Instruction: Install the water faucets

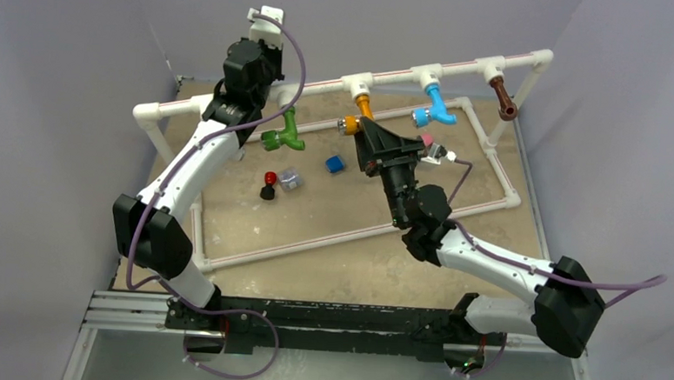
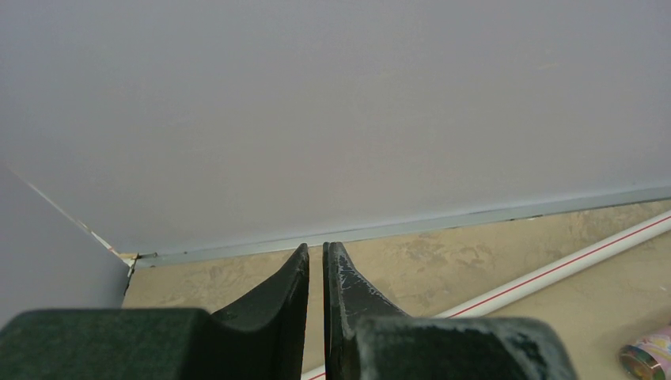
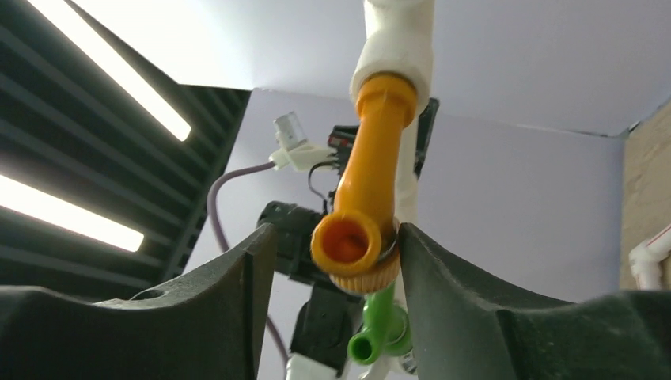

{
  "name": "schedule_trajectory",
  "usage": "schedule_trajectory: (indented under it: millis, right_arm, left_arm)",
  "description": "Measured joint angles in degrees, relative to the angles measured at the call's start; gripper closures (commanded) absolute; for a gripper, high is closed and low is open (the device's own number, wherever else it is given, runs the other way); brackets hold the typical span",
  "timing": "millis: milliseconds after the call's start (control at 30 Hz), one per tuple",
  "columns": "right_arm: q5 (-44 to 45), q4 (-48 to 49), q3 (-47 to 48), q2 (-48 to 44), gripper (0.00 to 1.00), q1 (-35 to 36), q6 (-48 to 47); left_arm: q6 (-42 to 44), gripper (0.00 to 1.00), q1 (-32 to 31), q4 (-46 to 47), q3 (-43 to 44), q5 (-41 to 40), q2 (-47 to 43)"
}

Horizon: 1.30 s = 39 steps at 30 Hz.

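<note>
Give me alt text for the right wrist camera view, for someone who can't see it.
An orange faucet hangs from a white pipe fitting, its spout between the open fingers of the right end effector. A green faucet and the left arm show behind it.

On a mottled tan tabletop (image 1: 329,272), a low rectangle of white plastic pipe with a red stripe (image 1: 313,240). Above its far side, a raised white pipe rail with tees (image 1: 462,69). Inside the rectangle, a small blue cube (image 1: 335,164), then a clear silvery cube (image 1: 290,179), and just beside that a red-capped black knob (image 1: 268,186). At the left wrist view's corner, a pink patterned cylinder (image 2: 649,356), lying down. All round, plain lilac-grey walls (image 2: 316,119).
</note>
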Motion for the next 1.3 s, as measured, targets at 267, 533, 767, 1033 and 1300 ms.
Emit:
schedule_trajectory:
  millis: [267,533,767,1033,1300]
  right_arm:
    - [-1.8,-1.5,-1.9,-6.0,0.21,0.7,-2.4]
    - [-3.9,-9.1,-2.1,-12.1,0.2,0.7,-13.2]
    - [-6.8,-20.1,1.7,-15.6,0.2,0.7,-33.1]
    - [-12.3,-37.1,9.5,-17.2,0.2,0.9,-59.5]
    - [-15.3,-45.0,21.5,-17.9,0.19,0.8,-89.9]
  left_arm:
    - [0.0,0.9,0.0,0.0,0.0,-0.1,0.0]
    - [0.0,0.9,0.0,0.0,0.0,-0.2,0.0]
    - [0.2,0.9,0.0,0.1,0.0,-0.2,0.0]
    - [0.9,0.9,0.0,0.9,0.0,-0.5,0.2]
    - [1.2,0.9,-0.2,0.9,0.0,-0.8,0.2]
